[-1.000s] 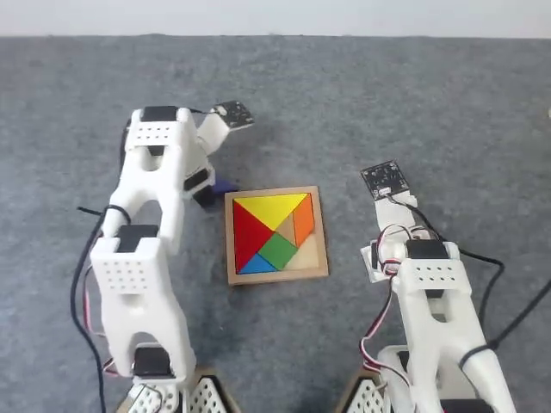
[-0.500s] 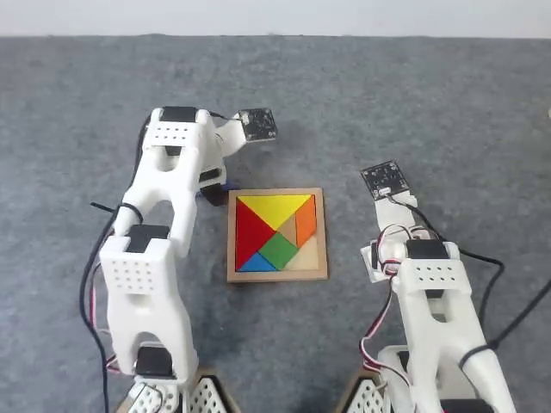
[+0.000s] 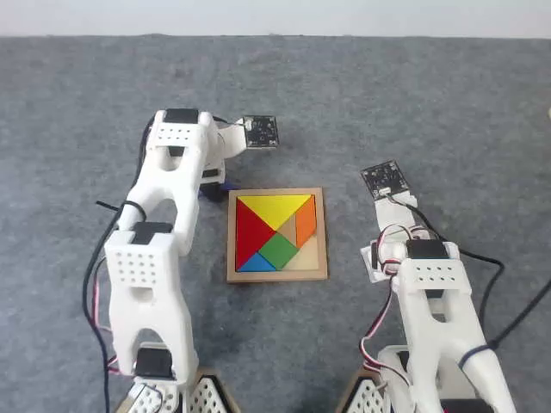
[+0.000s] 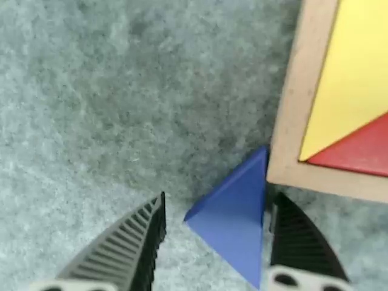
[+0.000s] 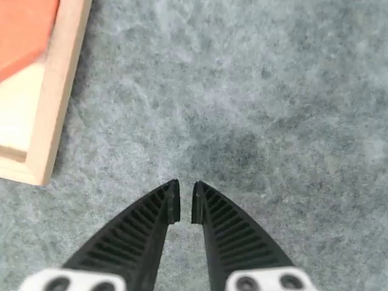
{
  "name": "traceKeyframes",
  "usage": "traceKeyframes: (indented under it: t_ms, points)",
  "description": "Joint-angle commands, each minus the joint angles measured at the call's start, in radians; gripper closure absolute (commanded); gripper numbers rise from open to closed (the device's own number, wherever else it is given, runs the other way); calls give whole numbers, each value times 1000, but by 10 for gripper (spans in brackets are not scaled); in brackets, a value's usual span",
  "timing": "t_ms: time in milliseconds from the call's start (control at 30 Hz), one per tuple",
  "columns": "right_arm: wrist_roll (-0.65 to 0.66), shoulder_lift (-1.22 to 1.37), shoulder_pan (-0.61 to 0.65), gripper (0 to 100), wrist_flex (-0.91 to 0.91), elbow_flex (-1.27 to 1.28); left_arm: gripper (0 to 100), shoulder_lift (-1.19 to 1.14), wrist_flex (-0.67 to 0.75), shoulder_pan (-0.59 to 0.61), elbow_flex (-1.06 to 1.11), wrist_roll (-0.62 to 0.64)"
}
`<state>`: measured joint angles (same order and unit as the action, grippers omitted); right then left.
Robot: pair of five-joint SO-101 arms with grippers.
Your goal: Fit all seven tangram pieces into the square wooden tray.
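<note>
Plainly, in the high view the square wooden tray (image 3: 277,275) lies between the two arms on the grey felt (image 3: 413,103). It holds a yellow piece (image 3: 274,209), a red piece (image 3: 250,237), a green piece (image 3: 278,249) and an orange piece (image 3: 305,225), with bare wood showing toward its right side. The left arm (image 3: 176,163) bends over the tray's far left corner, where a sliver of the blue triangle (image 3: 225,186) peeks out. This arm is much the nearer to it; the right arm (image 3: 422,275) stands well apart, past the tray's other side.

In the left wrist view, the left gripper (image 4: 219,203) is spread wide and straddles the blue triangle, which lies flat on the felt outside the tray, one tip touching the tray's outer corner. Its long edge runs alongside one finger (image 4: 297,242), just beside or touching it. The opposite point faces the other finger across a gap. Closing would likely pinch it across that width, though the tray corner crowds the nearer finger.

In the right wrist view, the right gripper (image 5: 182,203) has its tips almost pressed together, holding nothing, over felt near a tray corner.
</note>
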<state>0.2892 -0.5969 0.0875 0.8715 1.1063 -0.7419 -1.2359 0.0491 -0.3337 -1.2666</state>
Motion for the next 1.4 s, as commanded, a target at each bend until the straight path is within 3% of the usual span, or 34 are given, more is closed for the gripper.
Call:
traceKeyframes:
  t_ms: [0,133,500,567,700,767,933,1367]
  points:
    - [14,1,-12,943,-19,-11,824,-78,-92,2,-108,-14]
    - [14,-4,-12,943,-19,-11,885,-106,-216,37,-197,-14]
    - [14,-4,-12,943,-19,-11,948,-107,-287,106,-228,29]
    - [14,-4,-12,943,-19,-11,954,-84,-334,103,-265,109]
    - [14,-5,-13,943,-19,-11,951,-38,-381,112,-407,423]
    - [14,-5,-13,943,-15,-11,921,-31,-385,144,-492,488]
    - [14,-7,-44,943,-18,-11,753,-64,-396,224,-570,413]
    - [15,-8,-47,942,-19,-12,710,-351,-361,244,-633,393]
